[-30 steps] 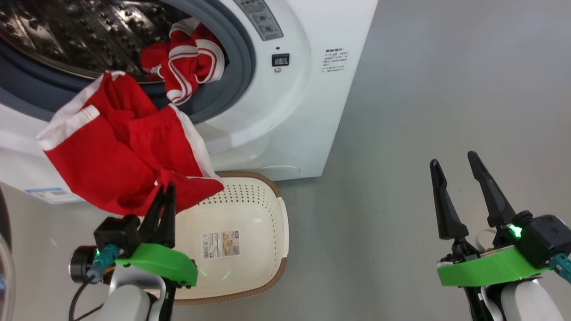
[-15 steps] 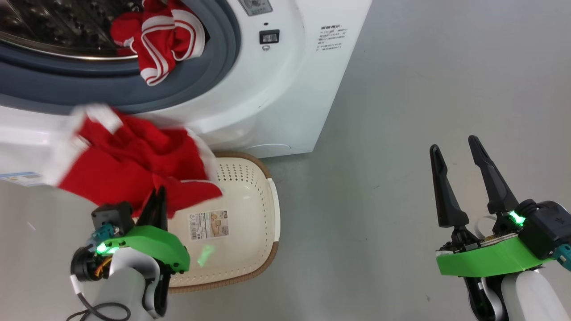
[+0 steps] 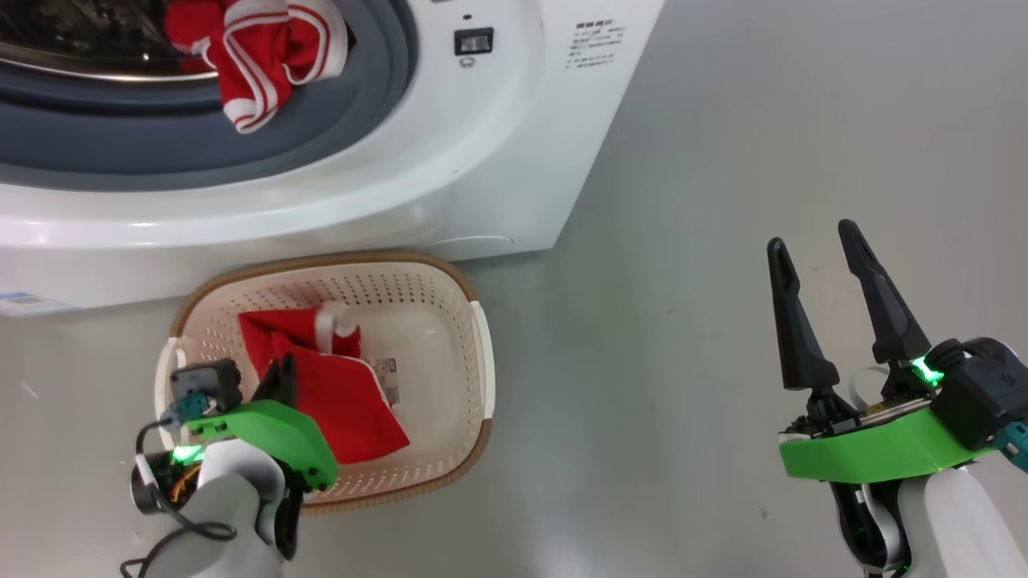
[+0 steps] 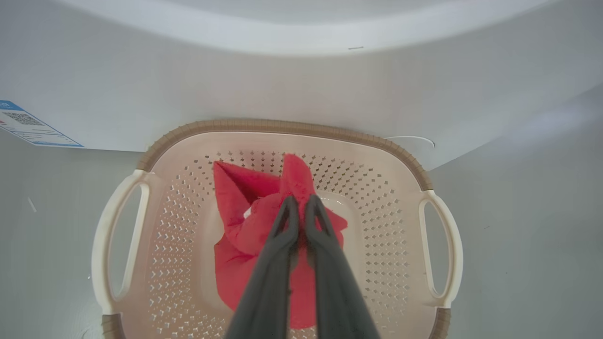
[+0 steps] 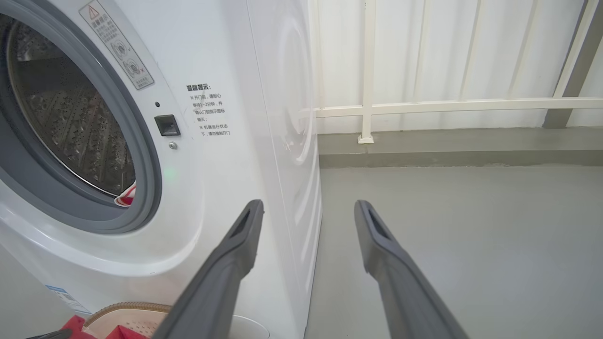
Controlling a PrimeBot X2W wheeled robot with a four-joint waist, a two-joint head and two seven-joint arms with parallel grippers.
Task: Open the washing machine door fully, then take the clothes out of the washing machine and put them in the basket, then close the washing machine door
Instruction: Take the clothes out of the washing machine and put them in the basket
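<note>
We hold a garment [image 4: 235, 212] in the basket [image 4: 282, 125], left jaws pinching it, right jaws spread; next, release.

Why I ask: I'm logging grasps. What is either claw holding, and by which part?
The left claw is shut on a red garment in the basket, pinching a raised fold of fabric. The right claw is open, holding nothing.

Washer [image 3: 498, 144] glossy wht; basket [image 3: 438, 321] matt perf. plastic; clothes [image 3: 345, 401] soft cloth.
</note>
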